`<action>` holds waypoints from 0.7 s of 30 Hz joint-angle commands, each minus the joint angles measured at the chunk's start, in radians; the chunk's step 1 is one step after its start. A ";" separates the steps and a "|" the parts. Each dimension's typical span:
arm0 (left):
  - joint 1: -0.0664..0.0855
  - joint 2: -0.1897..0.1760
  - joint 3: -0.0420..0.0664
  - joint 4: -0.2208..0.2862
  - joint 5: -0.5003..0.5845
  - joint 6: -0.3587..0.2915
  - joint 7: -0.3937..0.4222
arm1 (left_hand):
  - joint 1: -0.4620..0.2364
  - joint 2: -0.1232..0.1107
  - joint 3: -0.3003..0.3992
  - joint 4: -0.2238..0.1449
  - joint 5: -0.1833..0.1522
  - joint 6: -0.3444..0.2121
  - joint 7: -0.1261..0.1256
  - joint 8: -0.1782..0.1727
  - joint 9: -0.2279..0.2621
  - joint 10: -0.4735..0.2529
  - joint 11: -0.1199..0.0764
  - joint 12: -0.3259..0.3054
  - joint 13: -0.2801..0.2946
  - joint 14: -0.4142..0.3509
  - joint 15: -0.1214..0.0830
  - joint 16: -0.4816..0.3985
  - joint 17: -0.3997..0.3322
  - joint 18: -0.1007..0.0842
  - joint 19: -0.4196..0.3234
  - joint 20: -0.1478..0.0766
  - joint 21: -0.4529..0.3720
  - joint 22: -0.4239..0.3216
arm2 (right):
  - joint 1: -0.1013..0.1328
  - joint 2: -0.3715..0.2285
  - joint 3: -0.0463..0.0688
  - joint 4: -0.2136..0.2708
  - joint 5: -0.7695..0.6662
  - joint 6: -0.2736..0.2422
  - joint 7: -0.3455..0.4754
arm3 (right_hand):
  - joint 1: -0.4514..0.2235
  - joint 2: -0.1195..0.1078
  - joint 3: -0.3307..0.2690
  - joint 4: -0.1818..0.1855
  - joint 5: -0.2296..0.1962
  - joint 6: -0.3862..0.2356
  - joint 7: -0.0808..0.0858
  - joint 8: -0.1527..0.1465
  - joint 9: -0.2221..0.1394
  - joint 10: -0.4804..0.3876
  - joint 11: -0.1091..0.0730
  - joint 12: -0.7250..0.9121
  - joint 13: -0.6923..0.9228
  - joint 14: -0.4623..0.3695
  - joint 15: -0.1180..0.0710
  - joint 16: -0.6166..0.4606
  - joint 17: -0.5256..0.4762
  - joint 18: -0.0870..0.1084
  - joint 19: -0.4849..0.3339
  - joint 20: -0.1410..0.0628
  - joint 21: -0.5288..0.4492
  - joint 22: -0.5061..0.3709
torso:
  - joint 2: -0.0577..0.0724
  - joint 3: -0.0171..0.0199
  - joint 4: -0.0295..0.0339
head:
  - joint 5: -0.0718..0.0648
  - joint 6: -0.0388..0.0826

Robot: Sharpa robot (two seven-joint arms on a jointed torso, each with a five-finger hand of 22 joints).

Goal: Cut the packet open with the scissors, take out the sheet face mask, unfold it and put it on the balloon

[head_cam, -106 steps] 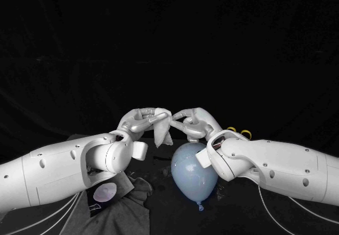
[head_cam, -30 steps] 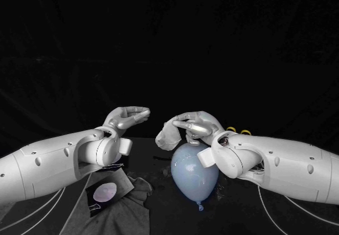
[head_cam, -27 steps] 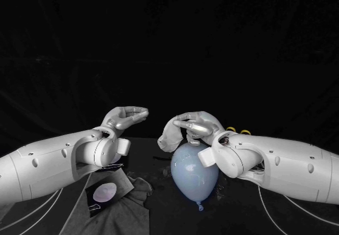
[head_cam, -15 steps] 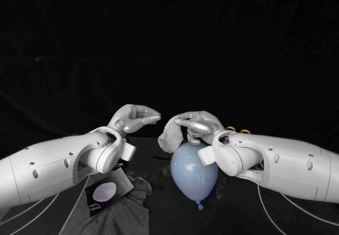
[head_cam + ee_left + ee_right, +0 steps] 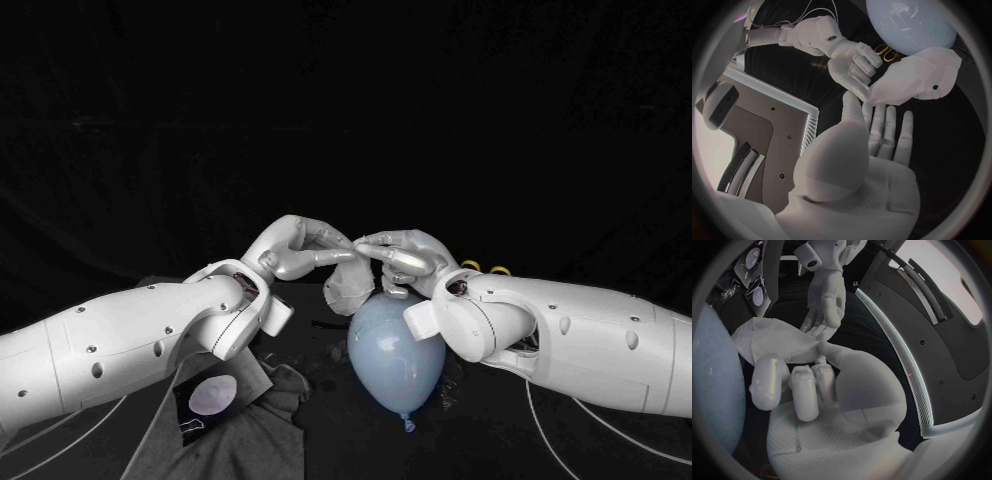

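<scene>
mask (image 5: pixel 343 288): bunched, not spread; hangs from the right hand just left of frame centre, long axis up-down, lower end just beside the balloon's upper left
right hand (image 5: pixel 404 255): fingers clamped on the top of the mask, above the balloon's round end
left hand (image 5: pixel 303 250): holds nothing, fingers straight and apart, tips at the mask's upper edge; contact cannot be told
balloon (image 5: pixel 392 355): pale blue, lower centre, long axis up-down, knot toward the bottom edge
packet (image 5: pixel 216 393): lower left, lying on a grey cloth (image 5: pixel 253 440); pale oval picture on its face, print too small to read
scissors (image 5: pixel 490 268): yellow handles right of the right hand, blades hidden behind the arm
</scene>
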 commanded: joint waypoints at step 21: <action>0.001 0.010 0.002 -0.004 -0.059 -0.119 -0.025 | 0.067 0.022 -0.019 -0.026 0.002 -0.017 0.009 -0.021 -0.017 0.052 -0.002 0.016 -0.003 0.037 -0.010 0.029 -0.015 0.012 0.044 -0.003 0.019 0.003 | 0.000 -0.009 0.001 0.014 -0.013 0.068 0.007 | -0.033 0.048 0.018 0.034 0.004 -0.028 0.011 -0.025 0.005 -0.026 0.016 -0.024 0.118 0.106 0.012 0.004 0.263 0.003 -0.021 0.010 -0.020 0.167 | 0.000 -0.0010 0.0014 | -0.003 0.003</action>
